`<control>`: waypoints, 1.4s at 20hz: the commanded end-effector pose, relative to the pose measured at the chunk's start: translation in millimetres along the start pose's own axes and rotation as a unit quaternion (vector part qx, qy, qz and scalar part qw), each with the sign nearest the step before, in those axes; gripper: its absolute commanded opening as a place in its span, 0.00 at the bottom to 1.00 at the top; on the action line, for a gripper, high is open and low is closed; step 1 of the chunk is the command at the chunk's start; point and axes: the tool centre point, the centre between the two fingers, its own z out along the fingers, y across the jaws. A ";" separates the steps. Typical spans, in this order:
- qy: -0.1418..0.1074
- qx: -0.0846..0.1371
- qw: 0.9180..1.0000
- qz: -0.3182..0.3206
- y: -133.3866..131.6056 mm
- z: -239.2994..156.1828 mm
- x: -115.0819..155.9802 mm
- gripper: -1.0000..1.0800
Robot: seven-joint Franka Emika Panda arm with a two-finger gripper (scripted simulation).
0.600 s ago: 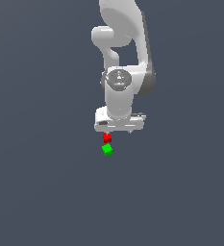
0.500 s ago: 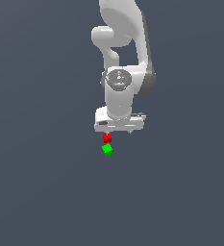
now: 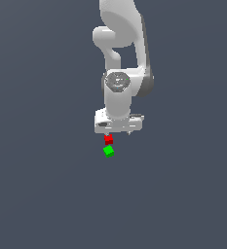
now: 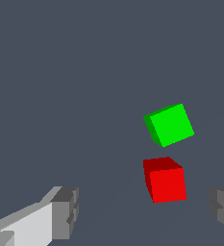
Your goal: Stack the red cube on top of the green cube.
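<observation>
1. The gripper (image 4: 144,211), white with grey blocky fingertips (image 4: 65,212), is standing wide apart, gripping nothing.
2. The red cube (image 4: 165,180), flat-shaded and sharp-edged, is lying between the fingertips, touching neither.
3. The green cube (image 4: 170,125), identical in shape, is sitting just beside it, apart, on the matte slate floor (image 3: 42,185).

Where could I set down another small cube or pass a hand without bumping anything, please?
The grey surface is bare on every side: wide patches to the exterior view's left and right of the arm, and below the green cube. It is crowded only under the gripper, where the red cube sits between the open fingers, with the green cube apart but close.
</observation>
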 end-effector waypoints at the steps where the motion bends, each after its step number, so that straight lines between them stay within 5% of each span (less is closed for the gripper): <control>1: 0.004 -0.003 1.000 -0.010 5.9 7.2 -5.6 0.96; 14: 0.026 -0.021 0.997 -0.065 42.5 47.9 -30.9 0.96; 28: 0.028 -0.023 0.997 -0.069 48.0 66.9 -31.9 0.96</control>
